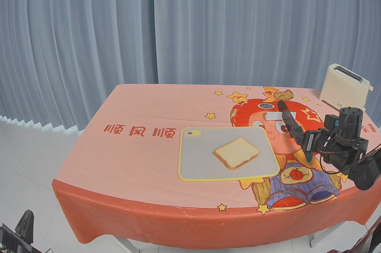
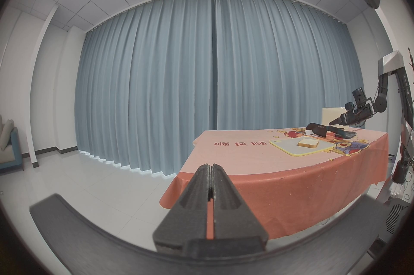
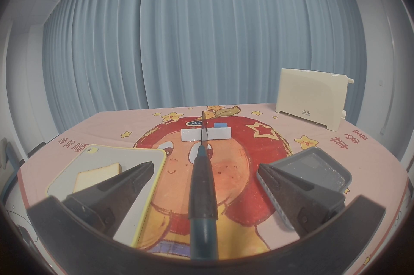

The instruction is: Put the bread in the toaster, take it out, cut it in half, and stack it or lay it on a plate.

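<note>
We seem to be starting the cutting step: our right gripper (image 3: 205,168) stands wide open astride the knife (image 3: 202,198) handle, the bread (image 1: 236,152) on the board (image 1: 198,162) to its left, so next we close and lift.

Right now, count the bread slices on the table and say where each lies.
1. The bread slice lies flat on the cutting board. Another may be hidden inside the toaster.

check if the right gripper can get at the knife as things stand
Probably yes. The right gripper is open, one finger on each side of the knife at its handle, and only the handle lies between them.
</note>
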